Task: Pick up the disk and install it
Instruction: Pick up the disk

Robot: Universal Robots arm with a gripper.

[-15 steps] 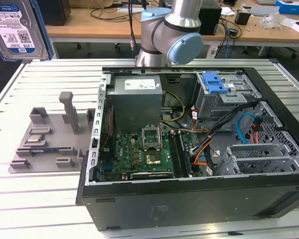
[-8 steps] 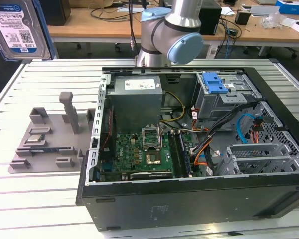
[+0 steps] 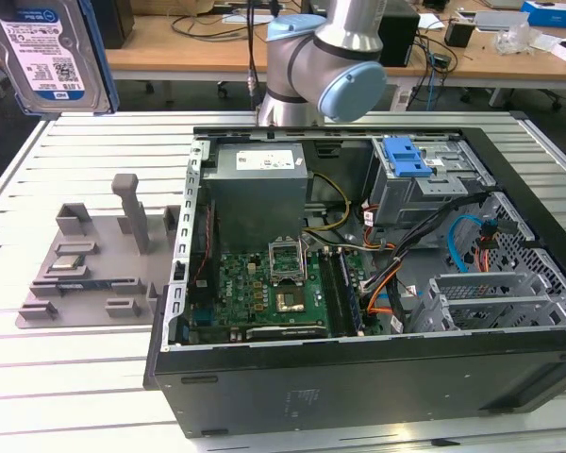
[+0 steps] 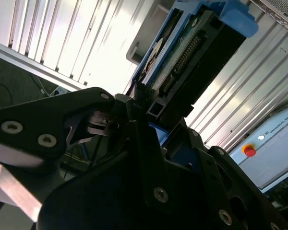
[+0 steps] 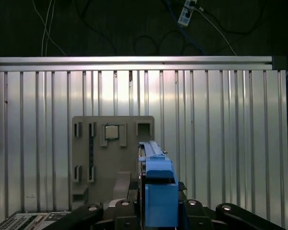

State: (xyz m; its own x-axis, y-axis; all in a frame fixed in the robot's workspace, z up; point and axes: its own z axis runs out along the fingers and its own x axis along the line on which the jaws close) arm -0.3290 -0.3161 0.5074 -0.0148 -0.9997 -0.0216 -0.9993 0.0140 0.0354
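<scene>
The disk (image 3: 47, 52), silver with a white and blue label and a blue bracket, hangs high above the far left corner of the table in the exterior view. In the first wrist view it stands edge-on as a blue-framed slab (image 5: 156, 172) over the grey fixture plate (image 5: 113, 148). The second wrist view shows its connector end (image 4: 182, 52) sticking out from between the black fingers (image 4: 139, 124). My gripper (image 5: 158, 213) is shut on the disk.
The open computer case (image 3: 509, 359) lies on the slatted metal table (image 3: 75, 377), with a grey power-supply box (image 3: 259, 175), a motherboard (image 3: 264, 293) and a drive cage with a blue latch (image 3: 406, 156). A grey fixture plate with an upright post (image 3: 130, 212) sits left of the case.
</scene>
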